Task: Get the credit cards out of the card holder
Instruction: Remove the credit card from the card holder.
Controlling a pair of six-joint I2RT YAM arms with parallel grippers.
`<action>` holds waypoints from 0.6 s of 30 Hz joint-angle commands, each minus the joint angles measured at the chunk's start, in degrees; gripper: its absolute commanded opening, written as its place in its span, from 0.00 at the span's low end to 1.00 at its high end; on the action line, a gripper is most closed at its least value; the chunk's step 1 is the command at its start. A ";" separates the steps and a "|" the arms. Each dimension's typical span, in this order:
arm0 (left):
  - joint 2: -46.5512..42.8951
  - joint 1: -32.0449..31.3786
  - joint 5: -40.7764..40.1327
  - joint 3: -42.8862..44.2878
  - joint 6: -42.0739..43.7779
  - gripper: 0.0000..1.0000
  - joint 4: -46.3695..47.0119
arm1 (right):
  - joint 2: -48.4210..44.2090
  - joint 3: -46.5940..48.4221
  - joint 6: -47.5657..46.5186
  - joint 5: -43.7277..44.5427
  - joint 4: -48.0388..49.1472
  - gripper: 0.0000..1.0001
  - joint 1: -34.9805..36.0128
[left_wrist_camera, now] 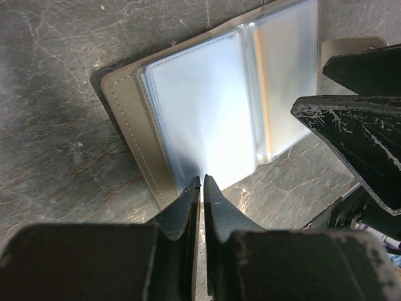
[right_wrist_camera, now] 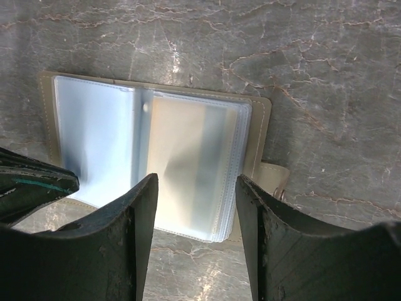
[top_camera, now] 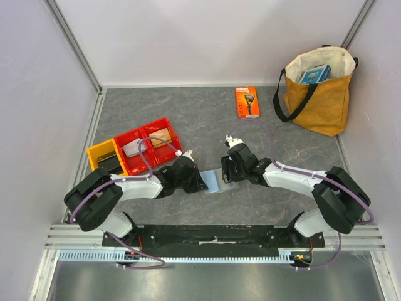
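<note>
card holder (top_camera: 215, 182) lies open and flat on the grey surface (top_camera: 188, 106), close to the near edge, between the two arms. its clear sleeves (right_wrist_camera: 100, 138) face up, and the closing tab (right_wrist_camera: 274, 179) sticks out from one side edge.

left jaws: drawn together to a thin slit. the tips sit at the holder's left edge, where the cover border meets the sleeves. cannot tell whether anything is pinched between them.

right jaws: apart, over the holder's right half. one finger stands on either side of the thicker sleeve stack, and the stack's edge lies in the gap between them. contact with the sleeves cannot be told.

a tan-orange card (right_wrist_camera: 182, 141) shows through the frosted sleeves in that stack, in line with the right jaws' gap and inside its pocket. the other card cannot be made out.

left of the holder: red bins (top_camera: 150, 145) and a yellow bin (top_camera: 102, 157).
</note>
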 commanded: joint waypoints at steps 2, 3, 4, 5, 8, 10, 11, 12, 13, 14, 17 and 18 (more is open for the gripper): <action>0.13 -0.24 0.15 -0.62 -0.36 0.11 -0.05 | -0.87 -0.60 0.71 -1.83 3.39 0.58 0.04; 0.13 -0.24 0.15 -0.62 -0.36 0.11 -0.05 | -0.69 -0.69 0.71 -1.91 3.39 0.58 0.04; 0.13 -0.24 0.15 -0.70 -0.36 0.11 -0.05 | -0.51 -0.69 0.71 -2.00 3.48 0.58 0.04; 0.13 -0.24 0.15 -0.62 -0.36 0.11 -0.05 | -0.25 -0.60 0.80 -2.00 3.48 0.57 0.04; 0.13 -0.33 0.15 -0.53 -0.36 0.11 -0.05 | 0.28 -0.69 0.80 -2.00 3.30 0.57 0.04; 0.13 -0.33 0.15 -0.53 -0.28 0.11 -0.05 | 0.63 -0.60 0.71 -2.09 3.30 0.56 0.04; 0.13 -0.33 0.24 -0.44 -0.36 0.11 -0.05 | 0.89 -0.60 0.71 -2.09 3.30 0.56 0.04; 0.22 -0.33 0.15 -0.53 -0.36 0.11 -0.05 | 1.07 -0.52 0.62 -2.18 3.13 0.56 0.04; 0.22 -0.33 0.24 -0.44 -0.36 0.11 -0.05 | 1.24 -0.52 0.54 -2.53 3.12 0.56 0.04; 0.31 -0.33 0.24 -0.35 -0.36 0.11 -0.05 | 1.51 -0.52 0.62 -2.79 3.12 0.56 0.04; 0.39 -0.42 0.32 -0.35 -0.36 0.11 -0.05 | 1.69 -0.43 0.71 -3.41 3.04 0.56 0.04; 0.57 -0.42 0.32 -0.35 -0.36 0.11 -0.05 | 1.69 -0.43 0.71 -3.58 3.04 0.55 0.04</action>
